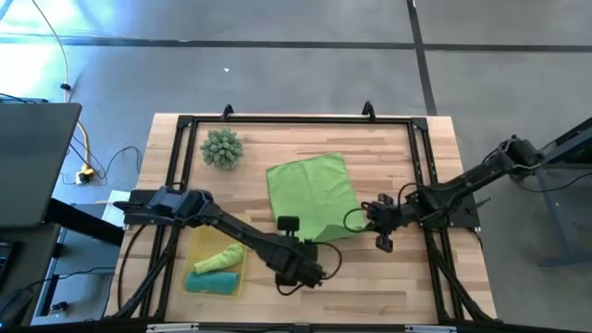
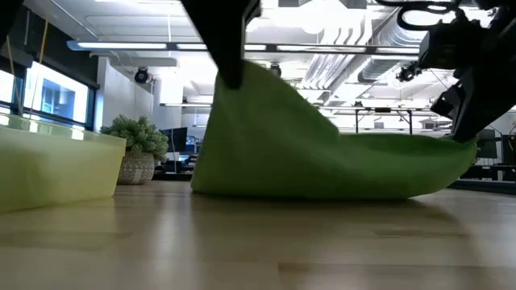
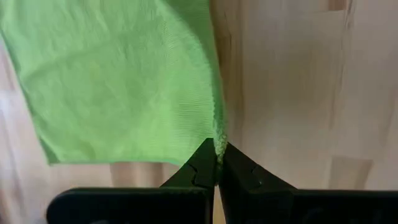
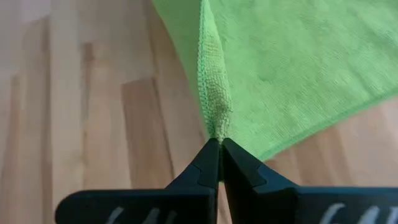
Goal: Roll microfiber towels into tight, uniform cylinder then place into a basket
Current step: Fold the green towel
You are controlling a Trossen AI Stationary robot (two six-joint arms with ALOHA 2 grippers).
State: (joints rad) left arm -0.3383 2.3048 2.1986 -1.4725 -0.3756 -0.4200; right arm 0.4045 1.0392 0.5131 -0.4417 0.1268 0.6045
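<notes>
Nearest the table's front edge, the left gripper (image 1: 289,225) and right gripper (image 1: 368,215) each pinch a near corner of the lime-green towel (image 1: 312,190), lifting that edge to start a roll. Left of them, the basket (image 1: 197,247) already holds two rolled towels (image 1: 217,270); farther back stands a spiky plant ball (image 1: 222,148).

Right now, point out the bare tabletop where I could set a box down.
Bare wood lies between the spiky plant and the lime towel, and along the near edge right of the yellow basket. The middle is crowded: left gripper and right gripper both pinch the towel's corners.
</notes>
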